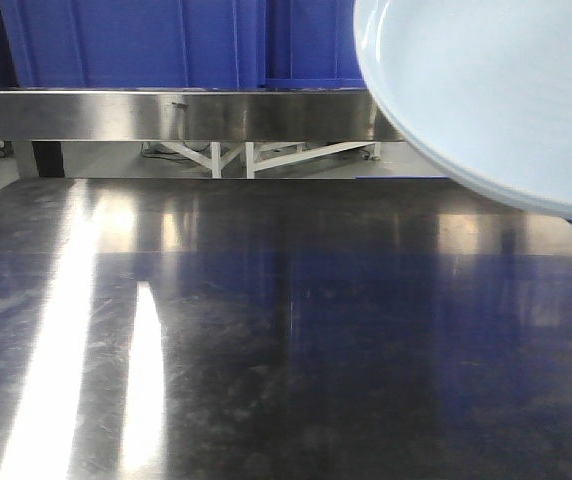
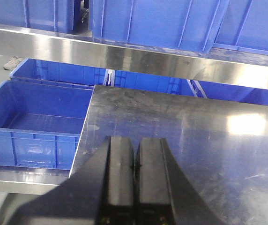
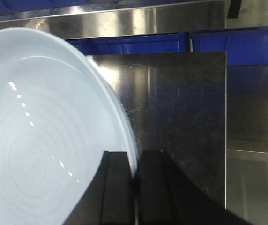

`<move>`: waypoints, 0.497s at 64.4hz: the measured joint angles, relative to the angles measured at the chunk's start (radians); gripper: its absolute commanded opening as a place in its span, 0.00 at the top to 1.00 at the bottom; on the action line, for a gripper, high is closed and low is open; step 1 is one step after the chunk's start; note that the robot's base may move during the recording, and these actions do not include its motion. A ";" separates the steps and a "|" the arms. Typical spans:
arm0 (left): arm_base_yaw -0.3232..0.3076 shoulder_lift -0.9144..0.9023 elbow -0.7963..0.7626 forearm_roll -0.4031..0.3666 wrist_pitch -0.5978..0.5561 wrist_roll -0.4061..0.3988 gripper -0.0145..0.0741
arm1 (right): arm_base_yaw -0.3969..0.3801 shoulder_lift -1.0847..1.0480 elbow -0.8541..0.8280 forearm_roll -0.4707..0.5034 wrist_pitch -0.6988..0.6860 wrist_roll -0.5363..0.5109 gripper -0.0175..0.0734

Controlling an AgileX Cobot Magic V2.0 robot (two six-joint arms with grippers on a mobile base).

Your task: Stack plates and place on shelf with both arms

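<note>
The pale blue-white plates [image 1: 486,90] hang in the air at the top right of the front view, tilted, well above the steel table [image 1: 266,330]. Their lower edge shows two rim lines close together, one plate lying on the other. In the right wrist view the plates [image 3: 40,131] fill the left half, and my right gripper [image 3: 135,157] is shut on their rim, one finger over the face and one beneath. My left gripper [image 2: 135,140] is shut with nothing in it, above the table's left part [image 2: 195,131]. The steel shelf [image 1: 166,112] runs along the back.
Blue plastic bins [image 1: 136,40] stand on the shelf. An open blue bin [image 2: 35,122] sits lower, left of the table's edge [image 2: 82,140]. The shelf's front rail [image 2: 124,54] crosses above the table's far side. The table's right edge [image 3: 226,131] drops to a lower steel surface.
</note>
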 measured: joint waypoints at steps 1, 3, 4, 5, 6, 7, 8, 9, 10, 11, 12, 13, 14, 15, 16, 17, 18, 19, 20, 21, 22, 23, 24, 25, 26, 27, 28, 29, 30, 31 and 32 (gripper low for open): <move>0.000 0.000 0.000 0.000 0.000 0.000 0.74 | 0.000 0.000 0.000 0.000 0.000 0.000 0.78; 0.000 0.000 0.000 0.000 0.000 0.000 0.74 | 0.000 0.000 0.000 0.000 0.000 0.000 0.78; 0.000 0.000 0.000 0.000 0.000 0.000 0.74 | 0.000 0.000 0.000 0.000 0.000 0.000 0.78; 0.000 0.000 0.000 0.000 0.000 0.000 0.74 | 0.000 0.000 0.000 0.000 0.000 0.000 0.78; 0.000 0.000 0.000 0.000 0.000 0.000 0.74 | 0.000 0.000 0.000 0.000 0.000 0.000 0.78; 0.000 0.000 0.000 0.000 0.000 0.000 0.74 | 0.000 0.000 0.000 0.000 0.000 0.000 0.78; 0.000 0.000 0.000 0.000 0.000 0.000 0.74 | 0.000 0.000 0.000 0.000 0.000 0.000 0.78; 0.000 0.000 0.000 0.000 0.000 0.000 0.74 | 0.000 0.000 0.000 0.000 0.000 0.000 0.78; 0.000 0.000 0.000 0.000 0.000 0.000 0.74 | 0.000 0.000 0.000 0.000 0.002 0.000 0.78; 0.000 0.000 0.000 0.000 0.000 0.000 0.74 | 0.000 0.000 0.000 0.000 0.002 0.000 0.78; 0.000 0.000 0.000 0.000 0.000 0.000 0.74 | 0.000 0.000 0.000 0.000 0.002 0.000 0.78; 0.000 0.000 0.000 0.000 0.000 0.000 0.74 | 0.000 0.000 0.000 0.000 0.004 0.000 0.78; 0.000 0.000 0.000 0.000 0.000 0.000 0.74 | 0.000 0.000 0.000 0.000 0.004 0.000 0.78; 0.000 0.000 0.000 0.000 0.000 0.000 0.74 | 0.000 0.000 0.000 0.000 0.004 0.000 0.78; 0.000 0.000 0.000 0.000 0.000 0.000 0.74 | 0.000 0.000 0.000 0.000 0.006 0.000 0.78; 0.000 0.000 0.000 0.000 0.000 0.000 0.74 | 0.000 0.000 0.000 0.000 0.006 0.000 0.78; 0.000 0.000 0.000 0.000 0.000 0.000 0.74 | 0.000 0.000 0.000 0.000 0.006 0.000 0.78; 0.000 0.000 0.000 0.000 0.000 0.000 0.74 | 0.000 0.000 0.000 0.000 0.008 0.000 0.78; 0.000 0.000 0.000 0.000 0.000 0.000 0.74 | 0.000 0.000 0.000 0.000 0.008 0.000 0.78; 0.000 0.000 0.000 0.000 0.000 0.000 0.74 | 0.000 0.000 0.000 0.000 0.008 0.000 0.78; 0.000 0.000 0.000 0.000 0.000 0.000 0.74 | 0.000 0.000 0.000 0.000 0.008 0.000 0.78; 0.000 0.000 0.000 0.000 0.000 0.000 0.74 | 0.000 0.000 0.000 0.000 0.008 0.000 0.78; 0.000 0.000 0.000 0.000 0.000 0.000 0.74 | 0.000 0.000 0.000 0.000 0.008 0.000 0.78; 0.000 0.000 0.000 0.000 0.000 0.000 0.74 | 0.000 0.000 0.000 0.000 0.008 0.000 0.78; 0.000 0.000 0.000 0.000 0.000 0.000 0.74 | 0.000 0.000 0.000 0.000 0.008 0.000 0.78; 0.000 0.000 0.000 0.000 0.000 0.000 0.74 | 0.000 0.000 0.000 0.000 0.008 0.000 0.78; 0.000 0.000 0.000 0.000 0.000 0.000 0.74 | 0.000 0.000 0.000 0.000 0.008 0.000 0.78; 0.000 0.000 0.000 0.000 0.000 0.000 0.74 | 0.000 0.000 0.000 0.000 0.008 0.000 0.78; 0.000 0.000 0.000 0.000 0.000 0.000 0.74 | 0.000 0.000 0.000 0.000 0.008 0.000 0.78; 0.000 0.000 0.000 0.000 0.000 0.000 0.74 | 0.000 0.000 0.000 0.000 0.008 0.000 0.78; 0.000 0.000 0.000 0.000 0.000 0.000 0.74 | 0.000 0.000 0.000 0.000 0.008 0.000 0.78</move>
